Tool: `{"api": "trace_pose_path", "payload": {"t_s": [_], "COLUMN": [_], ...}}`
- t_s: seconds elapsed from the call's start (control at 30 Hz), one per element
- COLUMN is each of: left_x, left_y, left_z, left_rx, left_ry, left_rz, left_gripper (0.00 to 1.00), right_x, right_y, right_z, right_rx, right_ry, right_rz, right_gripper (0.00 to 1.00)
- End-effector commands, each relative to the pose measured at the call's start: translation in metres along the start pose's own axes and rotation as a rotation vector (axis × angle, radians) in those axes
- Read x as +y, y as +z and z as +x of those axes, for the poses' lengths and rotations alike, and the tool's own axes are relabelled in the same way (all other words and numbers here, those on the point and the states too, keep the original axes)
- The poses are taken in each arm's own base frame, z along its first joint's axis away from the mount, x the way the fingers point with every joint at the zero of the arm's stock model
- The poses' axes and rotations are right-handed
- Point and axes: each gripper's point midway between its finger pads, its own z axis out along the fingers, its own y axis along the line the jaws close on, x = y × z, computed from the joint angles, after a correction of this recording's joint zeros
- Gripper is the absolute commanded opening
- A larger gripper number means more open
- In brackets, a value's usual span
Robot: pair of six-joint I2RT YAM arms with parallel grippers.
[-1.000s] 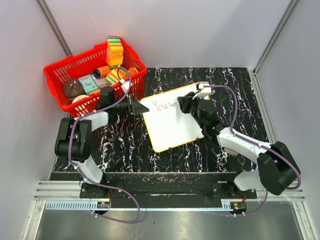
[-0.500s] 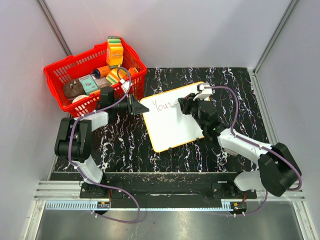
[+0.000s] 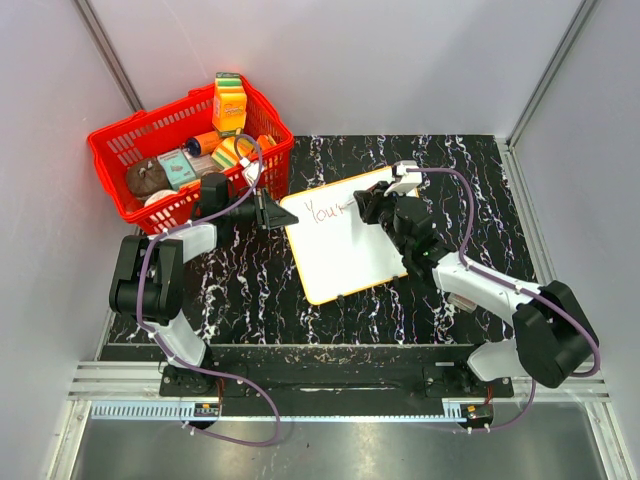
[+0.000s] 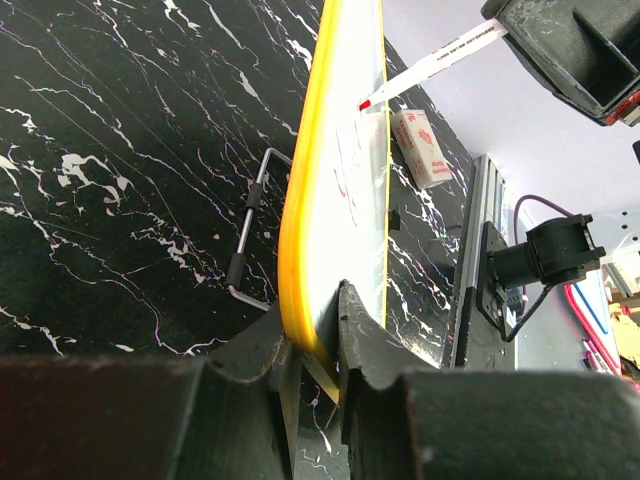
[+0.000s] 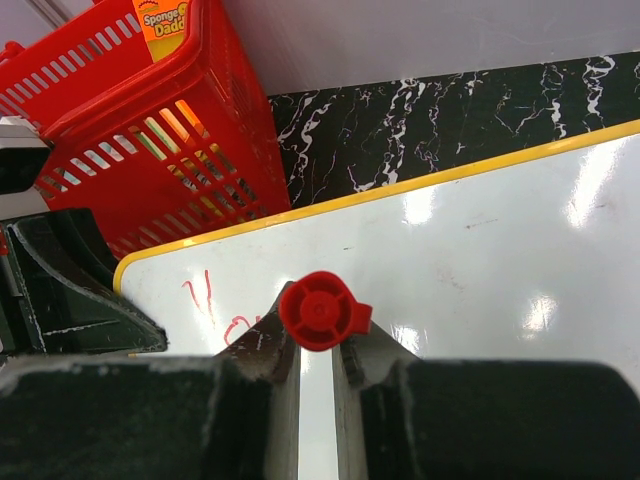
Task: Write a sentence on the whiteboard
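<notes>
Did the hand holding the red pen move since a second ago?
Yes, just a little. The right hand with the pen slid toward the far edge of the whiteboard, which stayed put.

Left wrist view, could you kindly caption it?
Left tool pinches the yellow-rimmed whiteboard; a red-tipped marker touches its face.

Black desk [image 3: 450, 160], veined with white marbling.
A red basket [image 3: 108, 180] stands at its far left corner. The whiteboard [image 3: 340, 250] lies slanted across the middle, and a small white block [image 4: 420, 148] rests on the desk beside it.
</notes>
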Motion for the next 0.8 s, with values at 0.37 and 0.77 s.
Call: {"api": "trace_pose_path", "payload": {"t_s": [0.37, 0.77], "left_x": [0.016, 0.015], "left_y": [0.015, 0.015], "left_z": [0.035, 0.032], "left_rx": [0.074, 0.070], "left_ry": [0.113, 0.120], "left_rz": [-0.023, -0.023], "left_gripper": [0.00, 0.00], "right_x": [-0.003, -0.008], "right_y": [0.008, 0.004], "right_z": [-0.030, -0.021], "right_rx": [-0.081, -0.059], "right_ry": [0.004, 0.017], "right_rz": [0.040, 0.038], "right_gripper": [0.00, 0.00]}}
